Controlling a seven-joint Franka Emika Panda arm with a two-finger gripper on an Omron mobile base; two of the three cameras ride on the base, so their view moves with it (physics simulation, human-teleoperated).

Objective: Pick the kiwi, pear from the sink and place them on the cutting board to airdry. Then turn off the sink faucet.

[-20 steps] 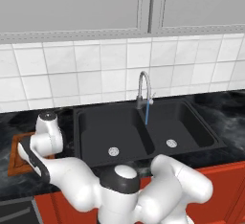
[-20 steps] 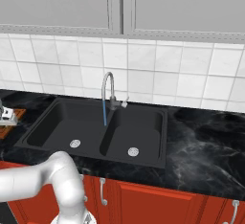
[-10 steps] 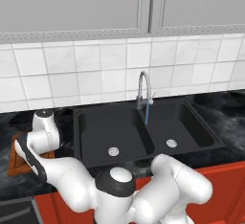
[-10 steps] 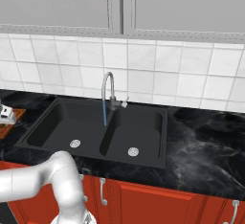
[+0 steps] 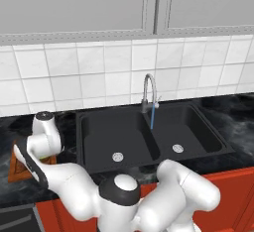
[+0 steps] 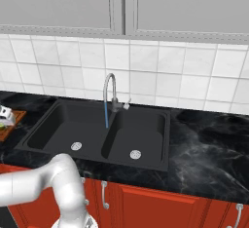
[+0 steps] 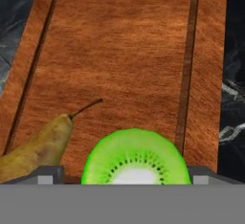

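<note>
White tiles and grey cabinets back a dark marbled counter (image 6: 209, 149), and set into it the sink (image 5: 99, 139) shows both black basins bare of fruit, each with only its small silver drain. At the counter's left end lies the cutting board (image 7: 119, 60), and in the hand view the pear (image 7: 36, 146) rests on it at the lower left, stem pointing toward the middle of the board. The kiwi (image 7: 136, 158), a cut green half with its pale core facing the camera, sits between the two dark finger tips of the gripper (image 7: 125, 175), low over the board's near edge. Whether the jaws are clamped on the kiwi or have already let go cannot be told from these pictures, since only the tips flank the fruit and the contact is hidden; nor is it clear whether the kiwi touches the wood. From the left base view the arm's hand hangs over the board's end of the counter. By my reading, the pear is done and the kiwi is at the point of delivery, needing at most a release. What plainly remains is the sink faucet (image 6: 111, 93): a thin blue stream runs from its spout into the basin, so the lever has yet to be turned.
</note>
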